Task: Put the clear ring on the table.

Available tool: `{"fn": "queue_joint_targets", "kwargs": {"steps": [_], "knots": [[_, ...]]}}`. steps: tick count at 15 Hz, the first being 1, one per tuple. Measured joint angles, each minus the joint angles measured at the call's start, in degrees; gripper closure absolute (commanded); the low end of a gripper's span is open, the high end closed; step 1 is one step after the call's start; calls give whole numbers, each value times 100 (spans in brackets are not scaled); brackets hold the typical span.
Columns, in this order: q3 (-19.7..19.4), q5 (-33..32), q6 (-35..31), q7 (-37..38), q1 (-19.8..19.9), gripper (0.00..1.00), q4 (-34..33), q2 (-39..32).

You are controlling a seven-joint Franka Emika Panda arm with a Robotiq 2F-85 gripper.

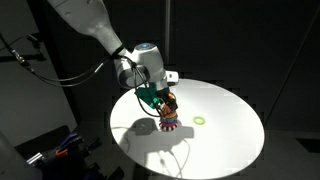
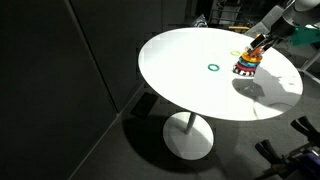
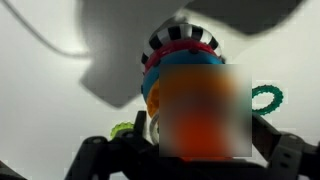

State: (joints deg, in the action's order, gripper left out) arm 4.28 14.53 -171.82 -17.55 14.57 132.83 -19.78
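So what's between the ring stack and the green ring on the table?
Nothing; only bare table separates the stack and the green ring, in both exterior views.

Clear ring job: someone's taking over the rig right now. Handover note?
Gripper: low over the ring stack. Jaws look apart in the wrist view, nothing clearly held.
Clear ring: visible in the wrist view, near the orange ring at the stack.
Yellow-green ring: lies loose on the table beside the stack.
Done: nothing confirmed.
Left: grasp the clear ring and set it on the table.
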Motion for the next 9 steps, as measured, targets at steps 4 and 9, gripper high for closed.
{"fn": "queue_joint_targets", "kwargs": {"steps": [4,9], "knots": [[176,0,-28,-75,197,31,-76,-96],[179,0,-181,-83,219,31,-79,-94]]}}
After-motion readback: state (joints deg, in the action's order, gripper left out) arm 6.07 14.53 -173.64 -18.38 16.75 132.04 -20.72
